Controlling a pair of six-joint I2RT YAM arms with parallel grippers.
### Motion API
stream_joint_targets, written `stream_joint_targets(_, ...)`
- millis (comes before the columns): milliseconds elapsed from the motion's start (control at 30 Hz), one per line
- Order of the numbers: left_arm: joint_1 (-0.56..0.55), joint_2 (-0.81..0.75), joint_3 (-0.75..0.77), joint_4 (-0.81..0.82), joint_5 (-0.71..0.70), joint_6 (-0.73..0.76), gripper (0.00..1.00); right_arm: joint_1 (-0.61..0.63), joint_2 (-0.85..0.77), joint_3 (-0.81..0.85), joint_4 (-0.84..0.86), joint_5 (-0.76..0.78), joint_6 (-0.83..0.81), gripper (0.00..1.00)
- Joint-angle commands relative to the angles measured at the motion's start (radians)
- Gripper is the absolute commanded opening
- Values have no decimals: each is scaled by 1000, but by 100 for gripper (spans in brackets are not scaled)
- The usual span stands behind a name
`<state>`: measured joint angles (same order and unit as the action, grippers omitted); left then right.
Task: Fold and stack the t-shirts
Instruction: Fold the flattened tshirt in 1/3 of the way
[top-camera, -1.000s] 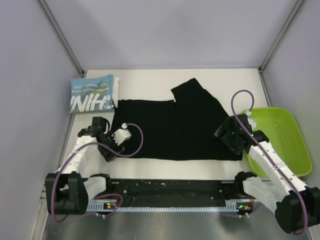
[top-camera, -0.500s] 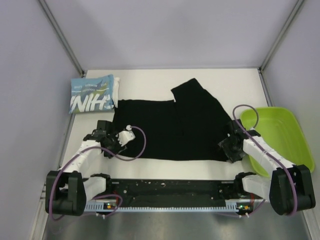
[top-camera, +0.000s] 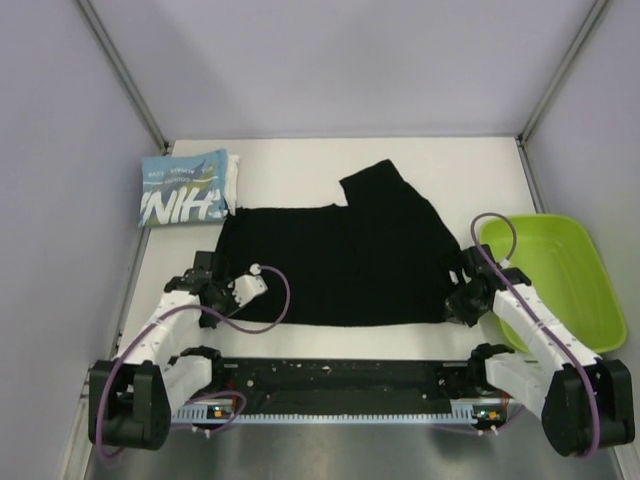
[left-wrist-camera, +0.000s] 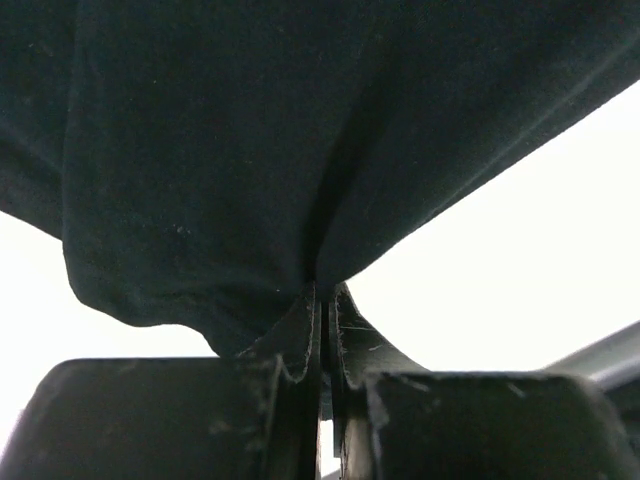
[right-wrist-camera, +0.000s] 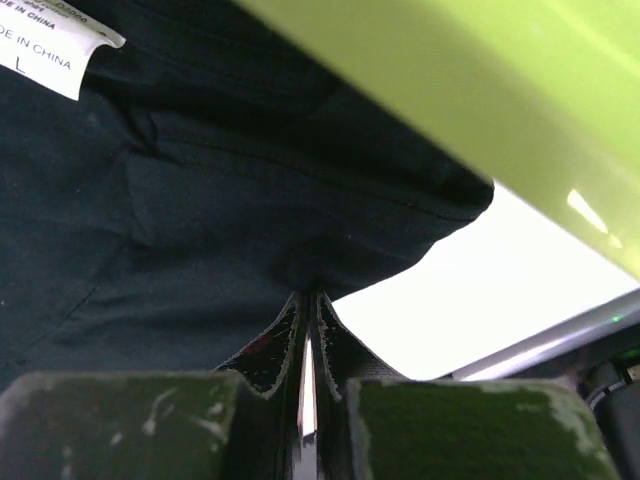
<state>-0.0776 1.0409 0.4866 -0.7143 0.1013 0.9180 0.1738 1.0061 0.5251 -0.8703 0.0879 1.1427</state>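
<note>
My white counter (top-camera: 300, 165) from above, with the black t-shirt (top-camera: 340, 265) spread flat across its middle and one flap doubled up toward one o'clock. The lime-green tray (top-camera: 565, 275) sits at the counter's four o'clock. Its rim is just beside the shirt's right edge, though I cannot tell whether they touch.

At ten o'clock lies the light blue t-shirt (top-camera: 185, 190), already a folded packet with its white lettering up, well apart from both arms. The left claw (left-wrist-camera: 322, 295) is pinched tight on the black shirt's seven o'clock corner, the cloth rising out of its closed tips. The right claw (right-wrist-camera: 308, 300) is clamped the same way on the five o'clock corner, next to the tray wall. Smallest of all is the white neck label (right-wrist-camera: 50, 45), cut off at the frame edge so only part of its print reads.

I judge the shirt light, limp and thin. It will sag between two grips and drag on the counter, so the near hem corners are the sensible hold, though a shallow pinch could slip.

Both wrist views are filled with dark cloth. I cannot make out how many layers each claw has caught, nor how the doubled flap lies underneath.
</note>
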Motion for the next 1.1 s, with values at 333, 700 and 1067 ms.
stream_joint_targets(333,2,-28,133,-542,-106,82,0,-2,-155,47,-308,-85,-69,0)
stream_joint_targets(700,16,-13,261,-587,-57,105,60,4,-110,211,-338,-185,-228,43)
stream_joint_targets(1067,260,359,745,-268,158,-328,60,56,292,870,-3,-246,-679,75)
